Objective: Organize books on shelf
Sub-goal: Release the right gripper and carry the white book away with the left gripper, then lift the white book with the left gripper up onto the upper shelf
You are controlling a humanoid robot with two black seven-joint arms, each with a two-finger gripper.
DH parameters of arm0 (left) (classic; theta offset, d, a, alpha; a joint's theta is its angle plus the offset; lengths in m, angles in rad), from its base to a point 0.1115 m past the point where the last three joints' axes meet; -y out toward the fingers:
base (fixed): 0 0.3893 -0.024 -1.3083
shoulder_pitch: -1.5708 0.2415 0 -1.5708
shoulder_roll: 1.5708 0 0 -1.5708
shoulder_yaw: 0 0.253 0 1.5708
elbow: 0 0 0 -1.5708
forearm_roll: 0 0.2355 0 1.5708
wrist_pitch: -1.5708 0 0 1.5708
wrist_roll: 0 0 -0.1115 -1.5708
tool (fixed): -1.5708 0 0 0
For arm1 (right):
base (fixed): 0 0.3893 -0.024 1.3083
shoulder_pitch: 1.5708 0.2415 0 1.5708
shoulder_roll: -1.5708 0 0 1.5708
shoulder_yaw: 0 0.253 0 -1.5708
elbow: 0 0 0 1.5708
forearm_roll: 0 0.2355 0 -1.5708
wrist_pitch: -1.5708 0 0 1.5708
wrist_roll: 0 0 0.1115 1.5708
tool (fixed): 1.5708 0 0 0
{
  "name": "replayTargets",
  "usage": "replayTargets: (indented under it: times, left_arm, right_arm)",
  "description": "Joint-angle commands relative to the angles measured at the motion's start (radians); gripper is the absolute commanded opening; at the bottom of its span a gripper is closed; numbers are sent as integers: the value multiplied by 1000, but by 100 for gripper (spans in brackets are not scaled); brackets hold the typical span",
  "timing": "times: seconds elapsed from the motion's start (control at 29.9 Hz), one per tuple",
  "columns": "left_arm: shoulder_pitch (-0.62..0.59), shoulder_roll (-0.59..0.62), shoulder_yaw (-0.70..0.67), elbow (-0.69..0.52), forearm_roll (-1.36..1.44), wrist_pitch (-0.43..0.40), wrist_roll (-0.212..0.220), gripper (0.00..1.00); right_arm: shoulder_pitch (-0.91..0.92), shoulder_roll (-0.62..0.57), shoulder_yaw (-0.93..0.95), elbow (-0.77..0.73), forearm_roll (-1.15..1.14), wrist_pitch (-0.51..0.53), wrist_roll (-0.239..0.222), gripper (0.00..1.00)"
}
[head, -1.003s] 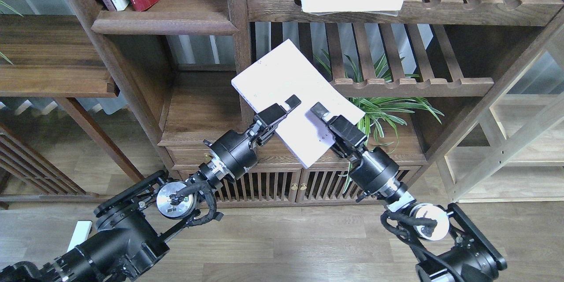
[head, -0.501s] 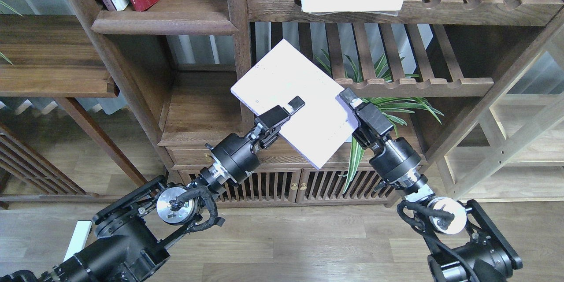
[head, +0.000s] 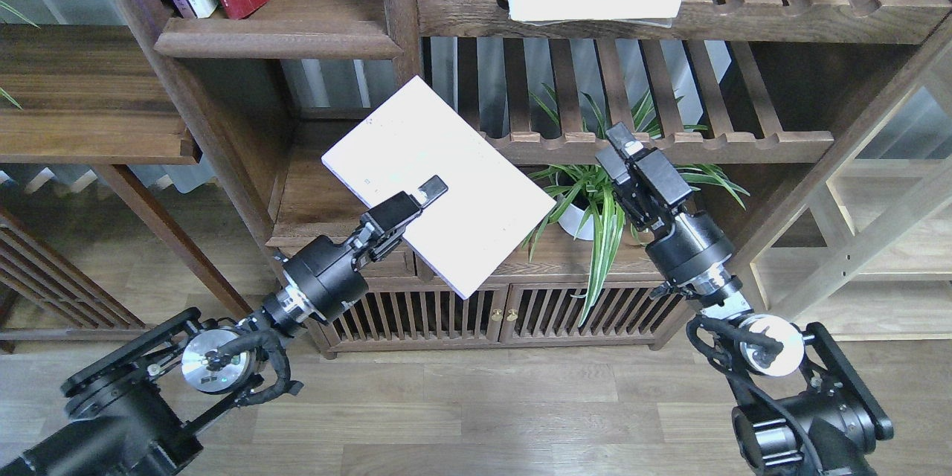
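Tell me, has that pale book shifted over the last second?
Yes. The pale book, held by the left pincer, moved left, away from the potted plant and across the bookcase's upright post.

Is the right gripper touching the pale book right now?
No, the right gripper stands apart in front of the potted plant, while only the left gripper grips the pale book.

just the one cam here, head-mounted, looking forward and down at a dark wooden bookcase (head: 401, 52) from close range. Both arms come in from the bottom corners, wood floor (head: 483, 409) along the bottom. No second view to overlap with.
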Motion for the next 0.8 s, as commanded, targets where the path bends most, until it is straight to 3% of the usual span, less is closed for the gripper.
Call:
replayTargets:
  times: [0.0, 0.2, 0.4, 0.47, 0.6, 0.77]
  left_arm:
    - [1, 70, -1, -50, 0, 0, 4, 0]
    - [-2, 220, -1, -82, 61, 0, 16, 0]
    - [-10, 374, -46, -113, 72, 0, 63, 0]
    - [-10, 403, -81, -118, 74, 0, 111, 0]
    - [-10, 444, -200, -125, 75, 0, 264, 0]
    - [-11, 444, -332, -129, 75, 0, 405, 0]
  right_arm:
    - [2, -9, 2, -23, -1, 0, -2, 79]
    - [5, -83, 3, -55, -1, 0, 0, 81]
    - [28, -153, -3, -75, -3, 0, -2, 81]
    - [39, -179, -7, -87, -6, 0, -3, 81]
    - [50, -209, -13, -115, -6, 0, -3, 81]
    - [51, -212, -24, -133, -12, 0, -6, 82]
